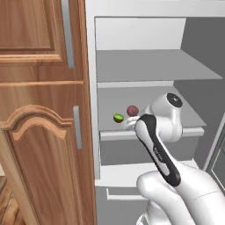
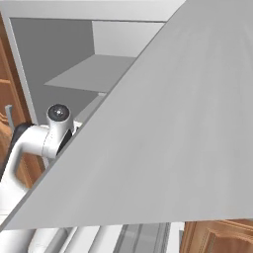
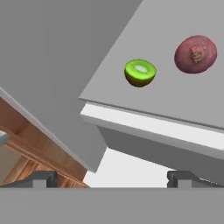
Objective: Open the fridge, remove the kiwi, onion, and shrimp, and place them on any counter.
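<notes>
We've got the fridge (image 1: 132,26) open and our gripper (image 3: 111,177) spread wide and empty just short of the shelf where the kiwi (image 3: 140,72) sits beside the onion (image 3: 195,54), so a sloppy reach could easily nudge either round thing rolling back out of reach.

Brown wooden cabinet (image 1: 41,110) with two panel doors, the lower one arched, and vertical grey bar handles (image 1: 77,127).

A flat light-grey fridge shelf (image 1: 149,94) carries a small lime-green halved kiwi (image 1: 118,117) and, just beside it, a reddish-purple round onion (image 1: 132,110), apparently not touching.
</notes>
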